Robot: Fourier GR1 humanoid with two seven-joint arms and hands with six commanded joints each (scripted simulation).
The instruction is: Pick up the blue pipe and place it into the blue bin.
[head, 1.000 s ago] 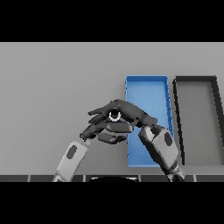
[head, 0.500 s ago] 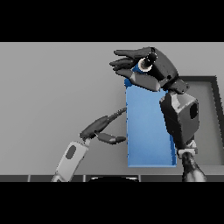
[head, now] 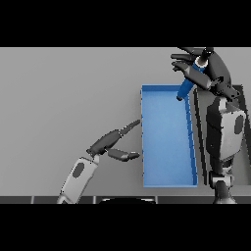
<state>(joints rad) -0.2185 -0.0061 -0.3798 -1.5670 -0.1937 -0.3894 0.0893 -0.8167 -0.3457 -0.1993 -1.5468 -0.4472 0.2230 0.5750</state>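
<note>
Right hand (head: 208,73) raised far right, fingers curled, left hand (head: 109,142) low, fingers straight

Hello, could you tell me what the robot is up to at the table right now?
The right hand is holding the blue pipe in curled fingers, raised near the far right corner of the blue bin, with the pipe's lower end hanging over that corner. The pipe is not yet released into the bin. The left hand rests open just left of the bin, holding nothing. A dark bin sits to the right, mostly hidden behind the right arm.
</note>
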